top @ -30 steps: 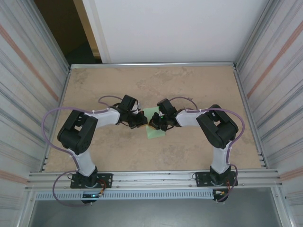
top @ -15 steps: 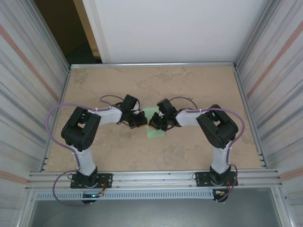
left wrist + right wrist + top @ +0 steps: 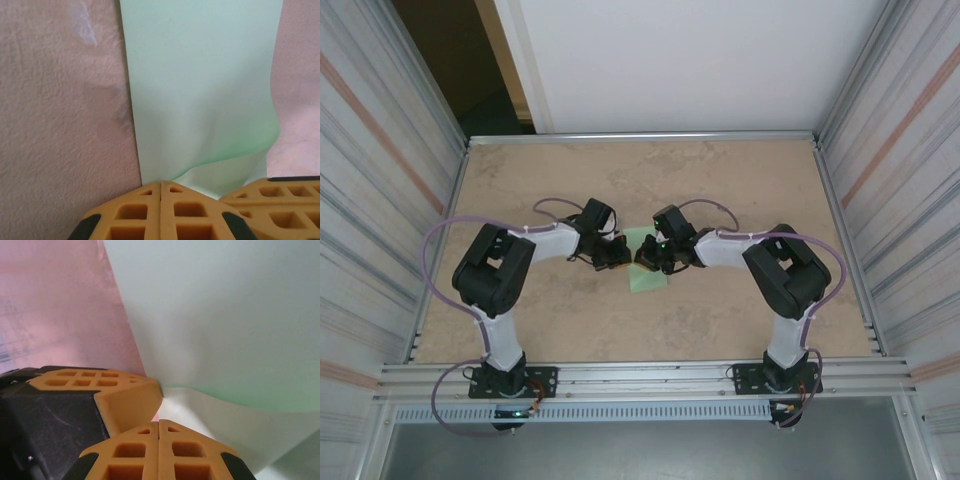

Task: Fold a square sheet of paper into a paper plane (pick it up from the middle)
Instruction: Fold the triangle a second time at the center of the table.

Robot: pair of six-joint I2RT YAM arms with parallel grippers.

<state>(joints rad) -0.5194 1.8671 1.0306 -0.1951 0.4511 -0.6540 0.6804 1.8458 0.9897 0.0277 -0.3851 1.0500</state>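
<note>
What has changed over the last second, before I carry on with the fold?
The left arm's elbow swung slightly inward and away from its base. The right arm's elbow drifted slightly outward and nearer. Nothing was taken or released: the left gripper and right gripper stay shut on the square sheet of paper, which has not shifted.

Bright, even light; wrist views soft up close, gentle shadow on the square sheet of paper (image 3: 200,90).

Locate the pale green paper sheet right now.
In the top external view, the pale mint-green square sheet of paper lies at the centre of the beige table, with the left jaws and the right jaws meeting over its middle.
</note>
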